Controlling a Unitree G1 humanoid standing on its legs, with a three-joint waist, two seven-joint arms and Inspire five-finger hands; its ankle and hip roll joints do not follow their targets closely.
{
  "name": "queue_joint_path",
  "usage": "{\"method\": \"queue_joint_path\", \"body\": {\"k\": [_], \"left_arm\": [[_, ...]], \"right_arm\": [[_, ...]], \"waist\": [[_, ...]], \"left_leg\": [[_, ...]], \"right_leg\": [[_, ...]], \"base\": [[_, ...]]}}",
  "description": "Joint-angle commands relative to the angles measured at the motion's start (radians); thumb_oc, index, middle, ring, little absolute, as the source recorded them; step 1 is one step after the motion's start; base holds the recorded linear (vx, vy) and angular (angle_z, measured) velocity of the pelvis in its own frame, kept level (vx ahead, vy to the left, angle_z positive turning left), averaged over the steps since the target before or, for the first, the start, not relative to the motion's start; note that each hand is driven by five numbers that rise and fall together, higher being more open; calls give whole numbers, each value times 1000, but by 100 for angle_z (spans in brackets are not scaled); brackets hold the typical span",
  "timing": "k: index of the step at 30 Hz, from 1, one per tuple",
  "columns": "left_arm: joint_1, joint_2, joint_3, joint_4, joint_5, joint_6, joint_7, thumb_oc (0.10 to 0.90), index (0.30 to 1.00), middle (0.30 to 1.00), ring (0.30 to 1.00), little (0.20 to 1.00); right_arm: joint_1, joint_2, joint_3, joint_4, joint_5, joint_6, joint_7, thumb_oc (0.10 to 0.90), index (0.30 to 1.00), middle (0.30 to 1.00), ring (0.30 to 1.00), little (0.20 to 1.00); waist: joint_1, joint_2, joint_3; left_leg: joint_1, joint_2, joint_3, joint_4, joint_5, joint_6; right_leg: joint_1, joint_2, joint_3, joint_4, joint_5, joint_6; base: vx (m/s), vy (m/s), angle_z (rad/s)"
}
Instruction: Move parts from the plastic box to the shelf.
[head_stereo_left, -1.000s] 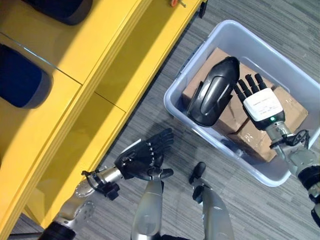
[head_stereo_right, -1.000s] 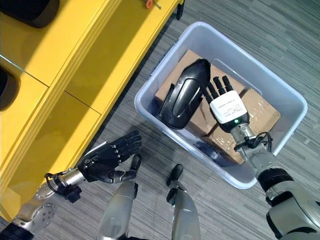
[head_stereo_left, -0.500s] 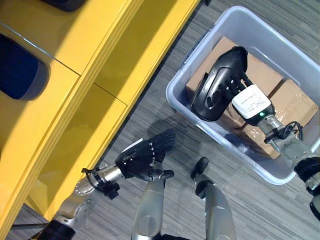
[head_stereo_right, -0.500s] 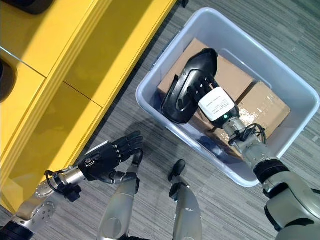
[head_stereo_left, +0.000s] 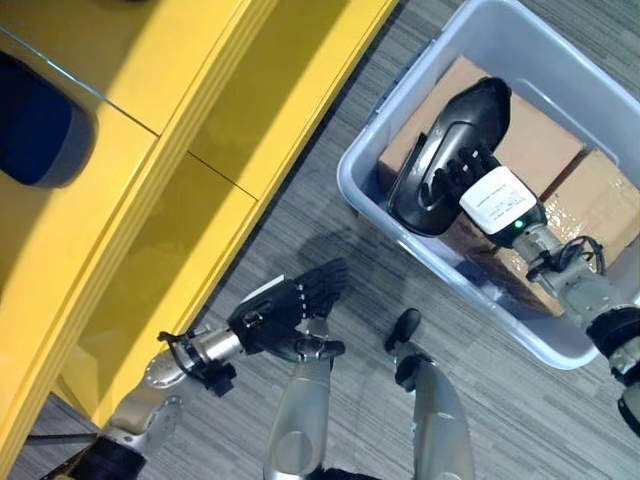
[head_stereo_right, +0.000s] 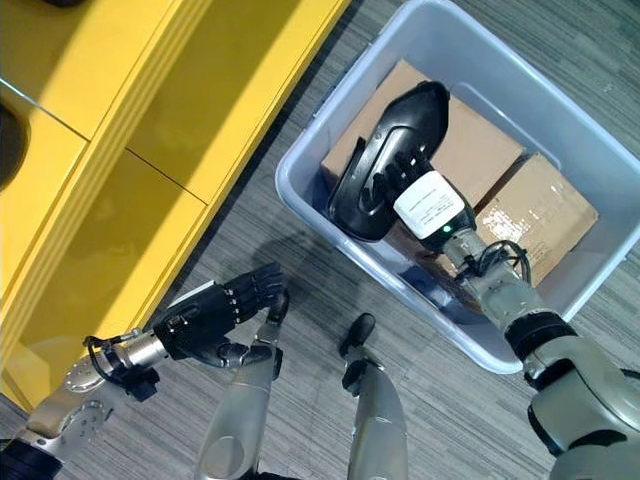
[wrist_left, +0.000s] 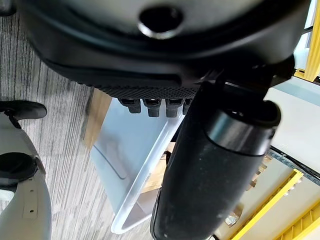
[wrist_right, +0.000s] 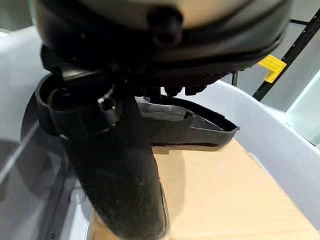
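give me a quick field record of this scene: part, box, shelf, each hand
part: black moulded part, leaning on cardboard boxes in the box
box: clear plastic box on grey carpet, beside the shelf
shelf: yellow shelf, a dark blue item on it
right hand: right hand in the box, fingers reaching into the part's hollow
left hand: left hand open, over the carpet, holding nothing

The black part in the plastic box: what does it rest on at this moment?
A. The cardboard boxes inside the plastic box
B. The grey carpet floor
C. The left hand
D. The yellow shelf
A. The black part lies on top of the brown cardboard boxes inside the plastic box, with the right hand reaching onto it; the left hand is over the floor, away from the box.
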Motion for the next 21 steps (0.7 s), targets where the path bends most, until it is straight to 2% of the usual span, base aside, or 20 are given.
{"method": "queue_joint_path", "body": {"k": [1, 3, 4, 5, 6, 7, 8, 10, 11, 18, 21], "left_arm": [[29, 19, 2, -103, -32, -75, -74, 900, 1000, 1000, 1000, 1000], [28, 23, 6, -107, -41, -61, -80, 900, 1000, 1000, 1000, 1000], [27, 20, 7, -105, -42, -53, -80, 900, 1000, 1000, 1000, 1000], [39, 20, 7, -109, -43, -45, -79, 900, 1000, 1000, 1000, 1000], [43, 26, 11, -109, -48, -44, -79, 900, 1000, 1000, 1000, 1000], [43, 24, 9, -108, -40, -38, -83, 900, 1000, 1000, 1000, 1000], [45, 24, 9, -112, -37, -29, -84, 900, 1000, 1000, 1000, 1000], [48, 19, 11, -120, -54, 1, -89, 900, 1000, 1000, 1000, 1000], [45, 14, 12, -124, -44, 9, -86, 900, 1000, 1000, 1000, 1000], [48, 15, 16, -138, -18, 19, -82, 900, 1000, 1000, 1000, 1000], [56, -3, 22, -143, -13, 55, -68, 900, 1000, 1000, 1000, 1000]], "right_arm": [[-100, -74, 21, 41, 3, 51, 13, 900, 1000, 1000, 1000, 1000], [-119, -78, 43, 39, 43, 36, 85, 900, 1000, 1000, 1000, 1000], [-137, -73, 59, 46, 61, 33, 185, 900, 1000, 1000, 1000, 1000], [-127, -73, 75, 58, 61, 29, 209, 900, 1000, 1000, 1000, 1000], [-138, -68, 91, 85, 117, 5, 254, 900, 1000, 1000, 1000, 1000], [-162, -59, 110, 114, 156, 5, 334, 771, 819, 819, 819, 819], [-186, -46, 118, 151, 210, -7, 415, 408, 311, 311, 311, 311], [-199, -45, 131, 187, 290, -13, 504, 400, 300, 300, 300, 300], [-196, -40, 125, 212, 297, -8, 515, 400, 300, 300, 300, 300], [-203, -31, 119, 256, 328, 6, 526, 400, 300, 300, 300, 300], [-207, -34, 81, 304, 369, -45, 499, 400, 300, 300, 300, 300]], "waist": [[3, 70, -24], [8, 71, -24], [10, 72, -24], [8, 67, -24], [11, 68, -24], [17, 73, -24], [24, 78, -24], [30, 80, -24], [34, 81, -24], [43, 84, -24], [45, 91, -24]], "left_leg": [[2, -19, 28, -92, 25, 52], [-3, -20, 26, -92, 26, 53], [-8, -19, 26, -90, 27, 51], [12, -27, 26, -87, 5, 49], [5, -27, 25, -82, 5, 50], [-7, -28, 23, -77, 7, 53], [-20, -30, 20, -69, 6, 55], [-36, -32, 15, -63, 7, 58], [-45, -35, 11, -59, 8, 60], [-66, -41, 3, -44, 8, 63], [-97, -42, 0, -31, 8, 69]], "right_leg": [[46, 69, 10, 192, -225, 23], [42, 66, 6, 199, -229, 22], [36, 65, 4, 209, -232, 21], [51, 58, 14, 223, -259, 28], [43, 55, 13, 237, -264, 26], [28, 50, 10, 258, -270, 25], [11, 44, 7, 280, -275, 24], [-4, 42, 3, 298, -280, 22], [-13, 41, 2, 311, -284, 22], [-29, 39, 0, 331, -291, 17], [-59, 39, -5, 363, -299, 15]], "base": [[6, -49, 4], [9, -47, 6], [87, -59, 3], [93, -56, 3], [96, -58, 7], [17, -57, 3], [5, -69, 2], [-7, -63, 2], [-4, -35, 5], [-3, -30, 4], [-22, -68, 4]]}}
